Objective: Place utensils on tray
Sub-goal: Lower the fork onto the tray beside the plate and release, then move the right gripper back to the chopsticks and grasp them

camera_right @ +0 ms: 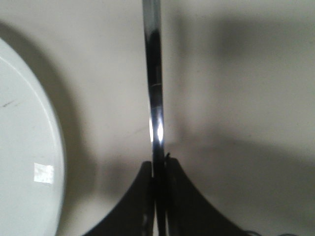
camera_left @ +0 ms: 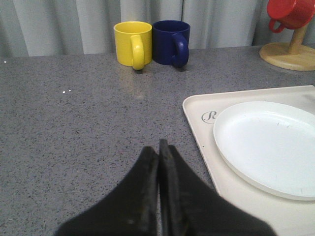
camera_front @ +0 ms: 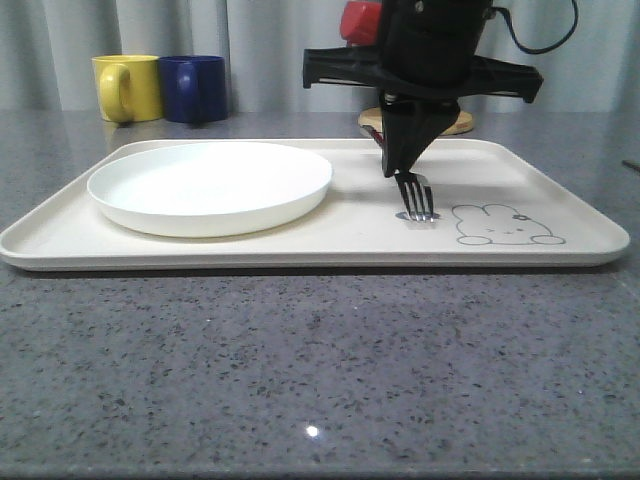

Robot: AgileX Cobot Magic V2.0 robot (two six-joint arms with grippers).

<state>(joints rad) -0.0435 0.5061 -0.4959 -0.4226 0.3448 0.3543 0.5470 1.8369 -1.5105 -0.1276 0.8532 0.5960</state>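
The fork (camera_front: 415, 197) hangs tines-down, its tips at the tray (camera_front: 560, 195) beside the rabbit drawing (camera_front: 503, 225), right of the plate (camera_front: 210, 185). Its handle slants up toward the back left through the fingers of the right hand (camera_front: 404, 165), pinched shut on it. The left hand (camera_left: 158, 150) is closed empty over the tabletop (camera_left: 74, 128).

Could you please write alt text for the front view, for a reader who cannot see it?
The right hand holds a fork, tines down, over a cream tray, between a white plate and a rabbit drawing. Yellow and blue mugs stand behind.
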